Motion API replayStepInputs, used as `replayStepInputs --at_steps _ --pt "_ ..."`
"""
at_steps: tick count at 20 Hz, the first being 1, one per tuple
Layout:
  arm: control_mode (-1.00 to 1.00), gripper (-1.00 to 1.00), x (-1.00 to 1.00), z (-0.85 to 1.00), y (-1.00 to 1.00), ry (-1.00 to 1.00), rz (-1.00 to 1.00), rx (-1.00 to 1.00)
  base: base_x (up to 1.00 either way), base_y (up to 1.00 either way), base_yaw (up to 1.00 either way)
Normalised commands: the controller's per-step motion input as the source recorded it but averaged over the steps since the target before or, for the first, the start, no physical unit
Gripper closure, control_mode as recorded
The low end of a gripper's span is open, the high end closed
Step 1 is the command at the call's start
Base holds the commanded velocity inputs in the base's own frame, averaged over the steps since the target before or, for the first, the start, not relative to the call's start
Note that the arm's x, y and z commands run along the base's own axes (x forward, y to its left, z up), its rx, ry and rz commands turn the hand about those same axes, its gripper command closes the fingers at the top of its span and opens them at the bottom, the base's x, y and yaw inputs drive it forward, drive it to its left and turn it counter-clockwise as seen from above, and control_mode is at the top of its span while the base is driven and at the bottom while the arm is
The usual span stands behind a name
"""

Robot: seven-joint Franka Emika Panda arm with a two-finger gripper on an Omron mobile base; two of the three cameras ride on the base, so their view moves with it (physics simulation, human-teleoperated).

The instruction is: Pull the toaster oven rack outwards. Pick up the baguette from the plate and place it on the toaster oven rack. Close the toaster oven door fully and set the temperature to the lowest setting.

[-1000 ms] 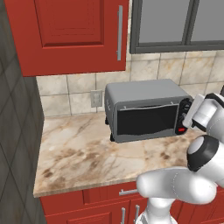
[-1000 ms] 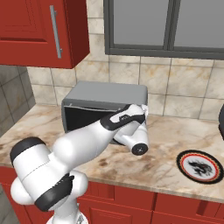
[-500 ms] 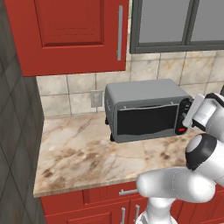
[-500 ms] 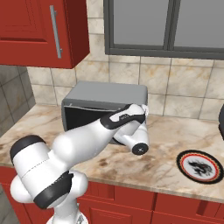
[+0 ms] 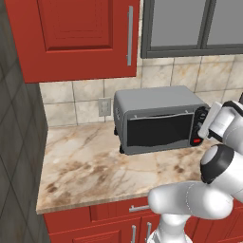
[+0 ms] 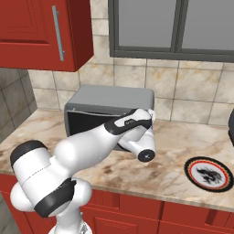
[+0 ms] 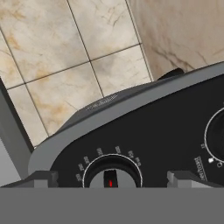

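Marble counter under red cabinets, tiled wall behind; I have the toaster oven standing against that wall. My claw sits right up at the oven's black control strip, its fingertips spread wide to either side of a dial ringed with numbers, pinching nothing. I judge this stance is meant for the temperature step: jaws straddling the knob, ready to close and turn. The toaster oven door looks shut, or nearly so, a thin line showing along its top edge. The plate, well off to the claw's right, carries no loaf that I can see. The baguette and rack would be behind the dark glass; I cannot confirm either. Dial numbers are too small to read, and a second knob is cut off at the frame edge.
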Motion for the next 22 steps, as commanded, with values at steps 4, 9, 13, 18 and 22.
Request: replayStepInputs --at_steps 4,9,13,18,22 --pt "-1.00 -1.00 0.00 0.00 0.01 0.00 0.00 0.00 0.00 0.00 0.00" --pt "-1.00 -1.00 0.00 0.00 0.01 0.00 0.00 0.00 0.00 0.00 0.00" --pt "-1.00 -1.00 0.00 0.00 0.00 0.00 0.00 0.00 0.00 0.00 0.00" --pt "-1.00 1.00 0.00 0.00 0.00 0.00 0.00 0.00 0.00 0.00 0.00" --pt "-1.00 1.00 0.00 0.00 0.00 0.00 0.00 0.00 0.00 0.00 0.00"
